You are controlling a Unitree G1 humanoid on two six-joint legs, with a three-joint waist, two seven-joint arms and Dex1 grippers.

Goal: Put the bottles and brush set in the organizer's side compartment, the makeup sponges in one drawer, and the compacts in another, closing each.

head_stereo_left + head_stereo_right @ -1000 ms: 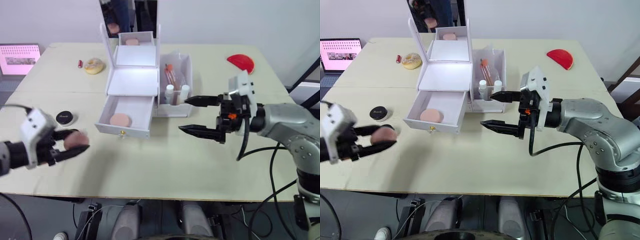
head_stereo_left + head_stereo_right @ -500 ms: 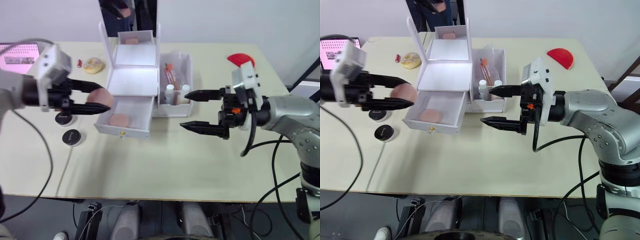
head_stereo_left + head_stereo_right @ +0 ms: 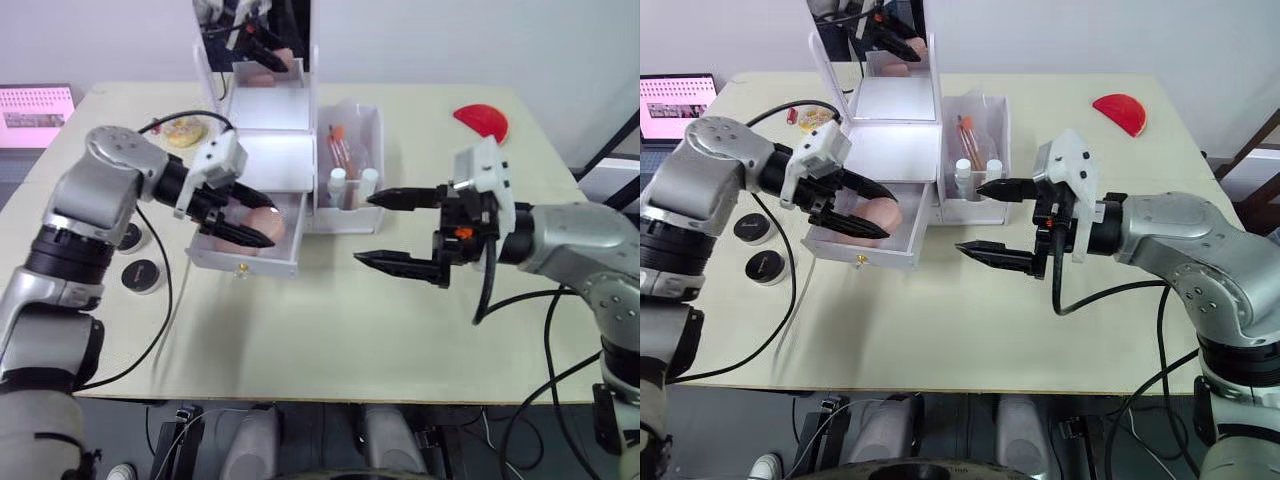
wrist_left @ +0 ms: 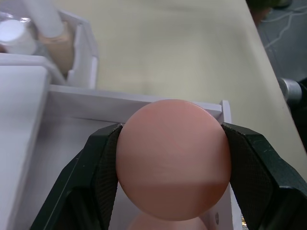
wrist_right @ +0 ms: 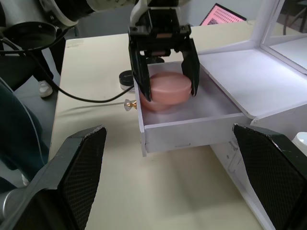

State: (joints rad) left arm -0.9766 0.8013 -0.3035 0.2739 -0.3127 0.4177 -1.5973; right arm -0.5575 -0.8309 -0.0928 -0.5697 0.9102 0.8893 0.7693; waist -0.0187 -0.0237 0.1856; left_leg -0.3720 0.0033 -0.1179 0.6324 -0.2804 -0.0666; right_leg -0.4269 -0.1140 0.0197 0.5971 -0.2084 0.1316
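Round pink makeup sponge [image 4: 172, 158] pinched between black fingers [image 4: 98, 172].

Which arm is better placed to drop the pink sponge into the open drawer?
Left. The left tool grips the round pink makeup sponge directly over the open white drawer. The right tool is open, beside the organizer.
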